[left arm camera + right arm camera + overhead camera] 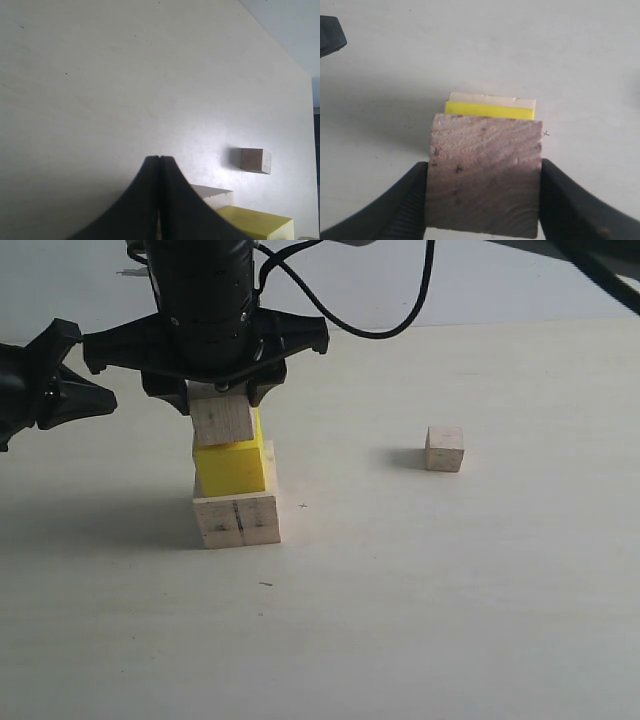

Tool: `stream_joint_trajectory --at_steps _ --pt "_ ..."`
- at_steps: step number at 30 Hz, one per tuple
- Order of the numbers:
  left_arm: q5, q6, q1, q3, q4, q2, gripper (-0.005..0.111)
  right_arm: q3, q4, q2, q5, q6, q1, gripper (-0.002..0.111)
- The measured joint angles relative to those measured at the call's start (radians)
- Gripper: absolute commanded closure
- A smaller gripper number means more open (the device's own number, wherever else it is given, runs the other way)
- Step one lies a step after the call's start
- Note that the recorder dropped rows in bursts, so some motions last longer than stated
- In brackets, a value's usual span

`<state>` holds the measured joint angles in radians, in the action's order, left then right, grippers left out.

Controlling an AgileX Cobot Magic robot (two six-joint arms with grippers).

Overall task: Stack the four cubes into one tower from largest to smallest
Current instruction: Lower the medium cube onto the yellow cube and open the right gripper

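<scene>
The large pale wood cube (238,520) rests on the table with the yellow cube (232,468) on top of it. My right gripper (222,405) has reached across the middle and is shut on the medium wood cube (222,420). That cube sits at the yellow cube's top, shifted a little left; I cannot tell if they touch. The right wrist view looks down on the medium cube (485,170) between the fingers, with strips of yellow (489,110) and large cube (490,98) past it. The small wood cube (444,449) stands alone to the right. My left gripper (105,400) is shut and holds nothing.
The pale tabletop (450,590) runs wide around the stack. The left gripper (159,159) hovers close to the stack's left side, about level with the held cube. A black cable (340,310) loops off the right arm above the table.
</scene>
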<state>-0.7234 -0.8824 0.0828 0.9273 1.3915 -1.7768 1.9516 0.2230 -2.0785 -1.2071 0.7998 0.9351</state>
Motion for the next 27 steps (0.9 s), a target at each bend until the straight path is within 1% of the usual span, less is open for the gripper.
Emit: stream_joint_trajectory --at_steps 27 --pt "-0.004 0.0 0.0 0.0 0.004 0.0 0.107 0.002 -0.001 -0.022 0.017 0.0 -0.002 0.108"
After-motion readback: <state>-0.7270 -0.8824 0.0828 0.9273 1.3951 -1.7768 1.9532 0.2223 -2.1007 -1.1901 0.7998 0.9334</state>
